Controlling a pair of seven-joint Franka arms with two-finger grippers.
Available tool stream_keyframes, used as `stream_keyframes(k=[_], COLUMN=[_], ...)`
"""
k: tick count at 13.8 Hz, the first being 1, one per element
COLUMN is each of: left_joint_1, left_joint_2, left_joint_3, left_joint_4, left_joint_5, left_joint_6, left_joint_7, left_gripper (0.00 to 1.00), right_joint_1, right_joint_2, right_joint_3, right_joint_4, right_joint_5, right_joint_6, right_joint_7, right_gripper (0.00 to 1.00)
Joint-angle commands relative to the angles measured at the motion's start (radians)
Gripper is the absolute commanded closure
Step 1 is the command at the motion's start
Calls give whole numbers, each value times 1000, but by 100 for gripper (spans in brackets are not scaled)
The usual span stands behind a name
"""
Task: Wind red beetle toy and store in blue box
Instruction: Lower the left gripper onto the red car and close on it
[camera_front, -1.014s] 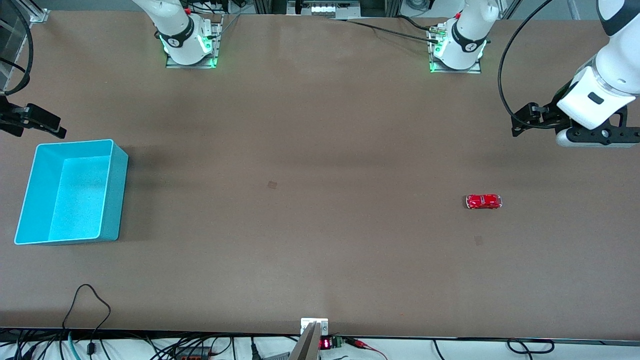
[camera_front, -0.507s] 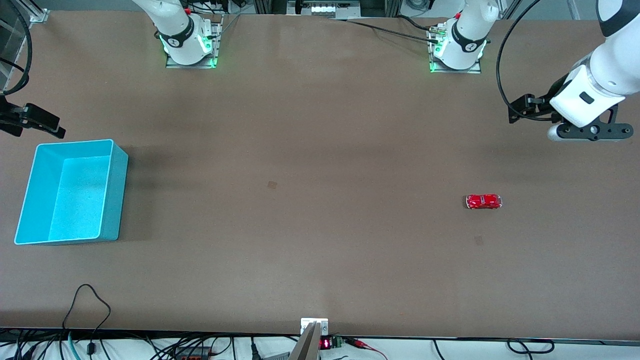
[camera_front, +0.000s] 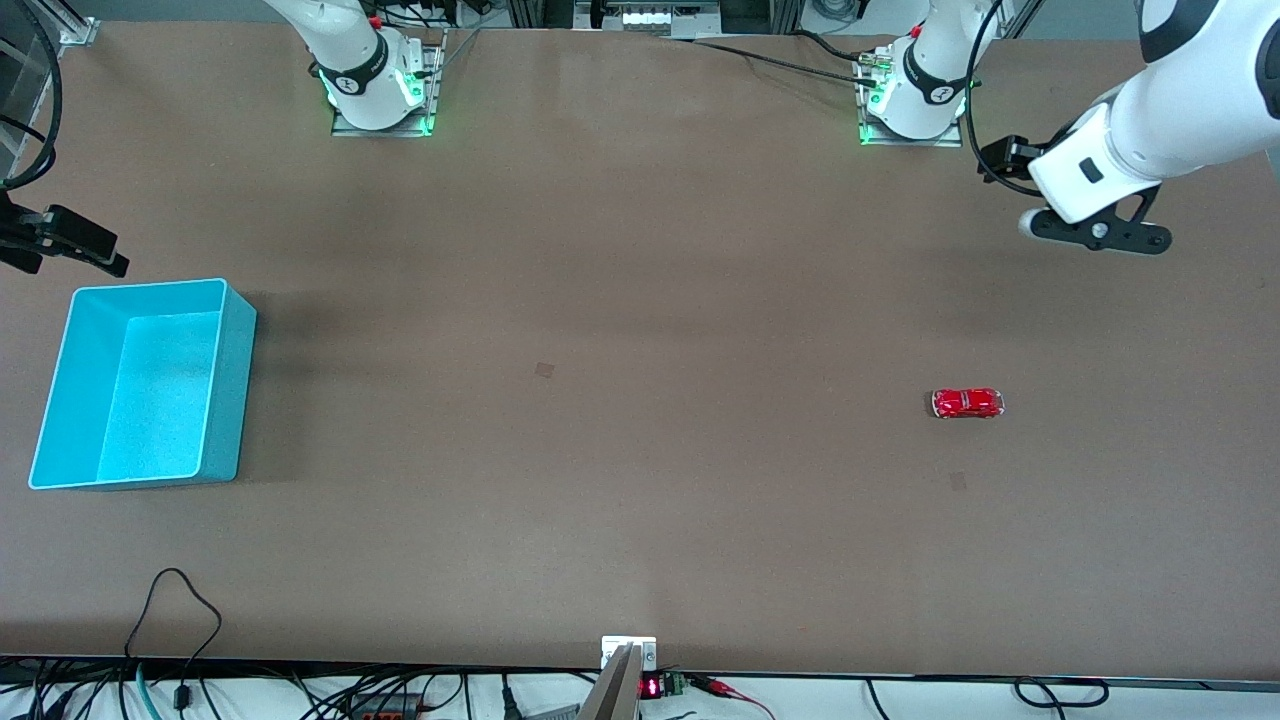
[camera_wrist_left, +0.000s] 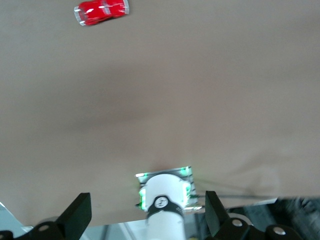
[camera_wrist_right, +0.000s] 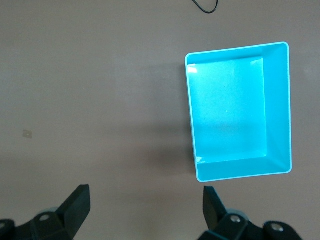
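Table (camera_front: 640, 300) bare around red beetle toy (camera_front: 967, 403); only right wrist shows blue box (camera_wrist_right: 238, 111) floor fully.

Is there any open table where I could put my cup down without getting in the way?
Plenty: the wide bare stretch between the blue box and the red beetle toy. Nowhere is crowded. Avoid the toy's end, where the left pincer hangs; the right pincer waits above the box's end.

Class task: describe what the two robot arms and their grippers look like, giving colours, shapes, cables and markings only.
Both arms have glossy white rounded shells with black joint bands. Their bases sit on metal plates lit green, each with a round black-and-white logo. A black cable loops beside the left arm. The left gripper is a black bar with a white end, and its fingers are black wedges. The right gripper is black too.
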Motion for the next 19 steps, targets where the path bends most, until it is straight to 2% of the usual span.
stream_keyframes(k=[1, 3, 6, 8, 12, 16, 19], left_joint_1=[14, 47, 92, 94, 95, 107, 147], left_joint_2=[12, 16, 22, 51, 188, 314, 351], left_joint_3=[-1, 1, 1, 1, 1, 1, 1], left_joint_4=[13, -36, -158, -217, -277, -283, -356], left_joint_5=[49, 68, 79, 109, 151, 223, 229], left_joint_6=[-5, 74, 327, 471, 743, 910, 1077], left_joint_7=[280, 489, 803, 923, 1156, 1226, 1253], left_gripper=[0, 0, 0, 0, 0, 0, 0], right_joint_1=[-2, -4, -2, -2, -1, -1, -1], right_joint_2=[6, 6, 5, 3, -1, -7, -14], right_joint_3=[1, 1, 1, 1, 1, 1, 1], right_joint_4=[16, 12, 12, 3, -10, -22, -33], right_joint_5=[0, 2, -1, -1, -10, -10, -10], right_joint_6=[-15, -24, -59, -84, -85, -72, -33], right_joint_7=[5, 2, 3, 8, 11, 12, 11], right_gripper=[0, 0, 0, 0, 0, 0, 0])
